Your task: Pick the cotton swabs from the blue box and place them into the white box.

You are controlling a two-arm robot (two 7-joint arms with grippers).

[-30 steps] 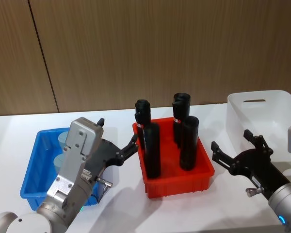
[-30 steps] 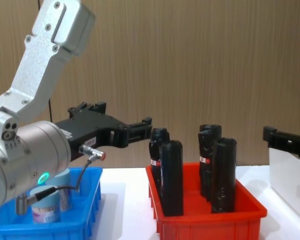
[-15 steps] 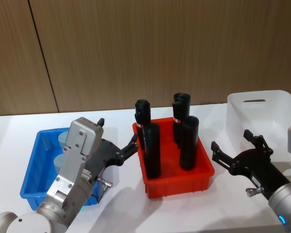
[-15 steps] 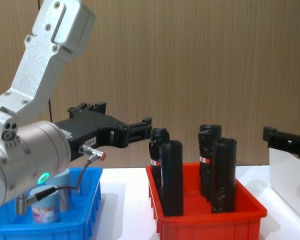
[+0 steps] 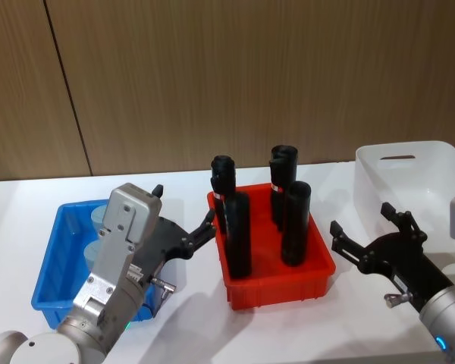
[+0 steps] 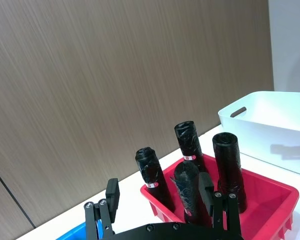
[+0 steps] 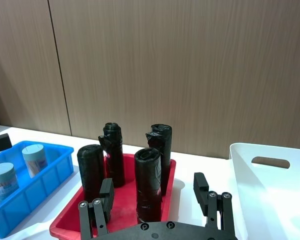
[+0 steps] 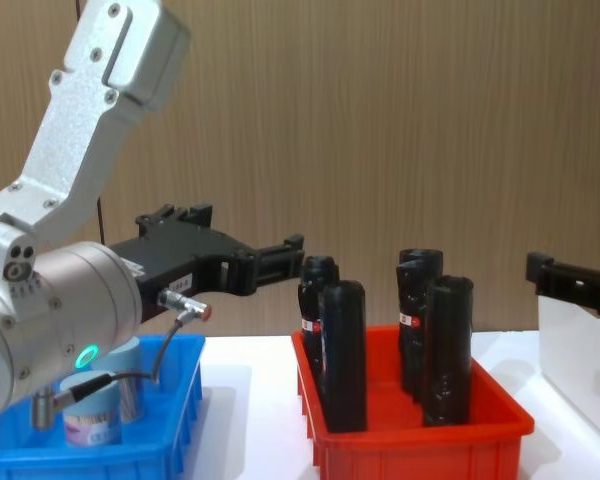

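**Nothing held yet, and tall cylinders stand in my way**

My left end effector (image 6: 159,190) hangs above the right-hand side of the blue box (image 5: 49,265). Its fingers are spread wide and empty, and they point toward the red bin (image 5: 318,277) instead of down. My right end effector (image 5: 360,220) is just as open and empty. It hovers over the tabletop (image 5: 288,326) between the red bin and the white box (image 5: 417,171).

The cotton swabs (image 7: 2,175) stand upright in the blue box. I can make out two jars, close together, below and behind my left wrist.

My worries from here:

- **Reaching the jars.** I judge I must draw the wrist back and tip it down. My forearm and its cable sit low over the box, so a careless swing could knock a jar over.
- **Closing on a jar.** The two jars stand near each other and near the box wall. A finger could land on the neighbouring lid, or wedge against the wall and drag the light box.
- **Holding a jar.** They look smooth and round, so an off-centre pinch may let one twist or slip out.
- **Carrying it across.** The black cylinders (image 5: 239,235) rise well above the red bin's rim, directly between the two boxes. A low carry would likely topple them.
- **Crowding.** My right arm waits beside the white box, and the two arms could get in each other's way there.
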